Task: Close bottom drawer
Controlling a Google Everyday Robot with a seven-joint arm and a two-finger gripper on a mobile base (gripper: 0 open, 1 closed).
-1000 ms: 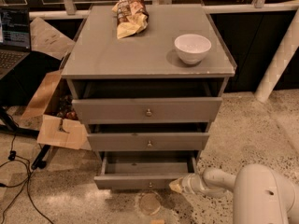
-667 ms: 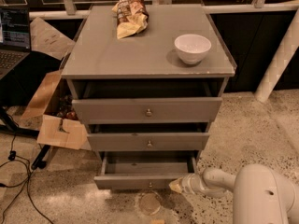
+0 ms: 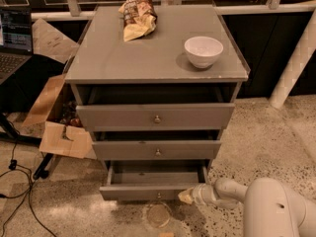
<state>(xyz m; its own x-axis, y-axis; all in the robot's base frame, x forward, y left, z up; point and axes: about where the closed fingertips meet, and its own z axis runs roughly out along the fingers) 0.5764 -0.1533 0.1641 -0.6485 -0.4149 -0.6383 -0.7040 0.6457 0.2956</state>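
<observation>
The grey cabinet [image 3: 157, 68] has three drawers, all pulled out somewhat. The bottom drawer [image 3: 148, 191] is the lowest; it stands open the furthest, its inside showing, with a small brass knob [image 3: 159, 195] on its front. My gripper [image 3: 186, 196] comes in from the lower right on a white arm [image 3: 232, 191] and is at the right end of the bottom drawer's front, touching or nearly touching it. The middle drawer [image 3: 157, 150] and the top drawer [image 3: 155, 116] sit above.
A white bowl [image 3: 203, 51] and a snack bag [image 3: 137, 15] lie on the cabinet top. A cardboard box [image 3: 57, 127], a laptop [image 3: 15, 33] and cables [image 3: 19, 181] are on the left. A round disc [image 3: 158, 215] lies on the floor under the drawer. A white post [image 3: 296, 58] stands at right.
</observation>
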